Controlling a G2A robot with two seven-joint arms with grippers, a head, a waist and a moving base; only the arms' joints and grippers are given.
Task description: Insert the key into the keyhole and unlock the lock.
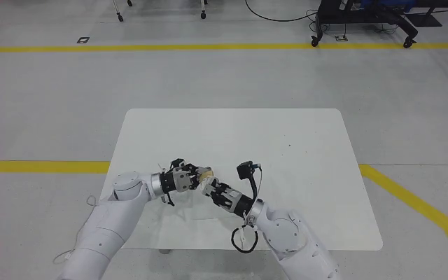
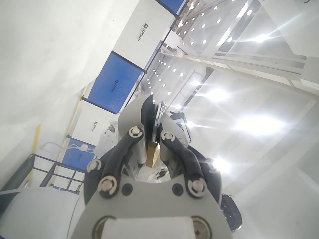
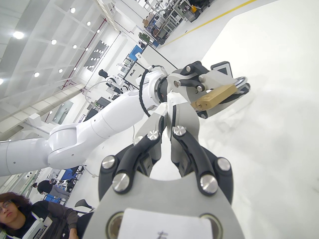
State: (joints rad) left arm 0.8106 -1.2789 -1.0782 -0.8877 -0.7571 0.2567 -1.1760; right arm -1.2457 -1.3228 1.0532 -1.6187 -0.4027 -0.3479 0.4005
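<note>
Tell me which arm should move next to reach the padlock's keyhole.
Right. The right gripper, jaws shut, faces the keyhole end of the padlock; the left gripper is busy clamping it.

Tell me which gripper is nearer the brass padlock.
Left. The left gripper is shut on the brass padlock itself; the right gripper, shut, points at its keyhole end from close beside it.

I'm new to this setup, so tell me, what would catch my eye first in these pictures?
The brass padlock stands out: the left claw is shut on it and holds it over the white table. The right claw, fingers closed, points close to the padlock's keyhole end. What, if anything, it grips is hidden.
</note>
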